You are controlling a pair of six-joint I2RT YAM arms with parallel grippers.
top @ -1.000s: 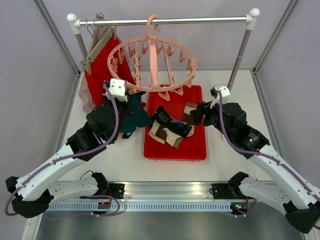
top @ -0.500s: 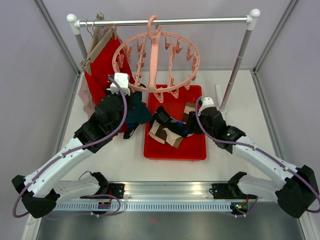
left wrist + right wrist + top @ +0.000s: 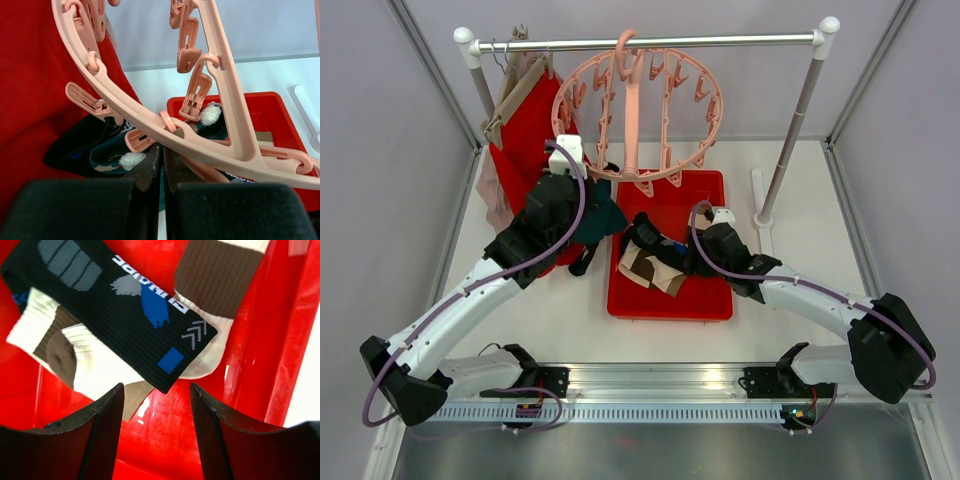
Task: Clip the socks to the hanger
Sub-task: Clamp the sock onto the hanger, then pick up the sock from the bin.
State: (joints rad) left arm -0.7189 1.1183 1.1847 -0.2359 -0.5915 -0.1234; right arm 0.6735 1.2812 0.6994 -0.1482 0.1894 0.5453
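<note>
The pale-pink ring hanger (image 3: 631, 120) hangs by its hook from the rail, tilted with its near rim low. My left gripper (image 3: 594, 190) is right under that rim (image 3: 131, 109), shut (image 3: 162, 150) on a dark teal sock (image 3: 605, 215) that bunches beyond the fingertips (image 3: 107, 152) beside a dangling peg (image 3: 140, 139). My right gripper (image 3: 686, 256) hovers open (image 3: 156, 387) in the red tray (image 3: 670, 300), just short of the corner of a black sock (image 3: 115, 300) with white and blue markings. Beige and brown socks (image 3: 85, 365) lie under and beside it.
A wooden hanger with a large red cloth (image 3: 525, 130) hangs at the rail's (image 3: 720, 41) left end, close behind my left arm. The rack's right post (image 3: 790, 140) stands just right of the tray. Grey walls close in both sides.
My left gripper dipped slightly with the teal sock, and the ring tipped up a little. My right arm came down over the tray to the black sock, jaws narrowing slightly.
</note>
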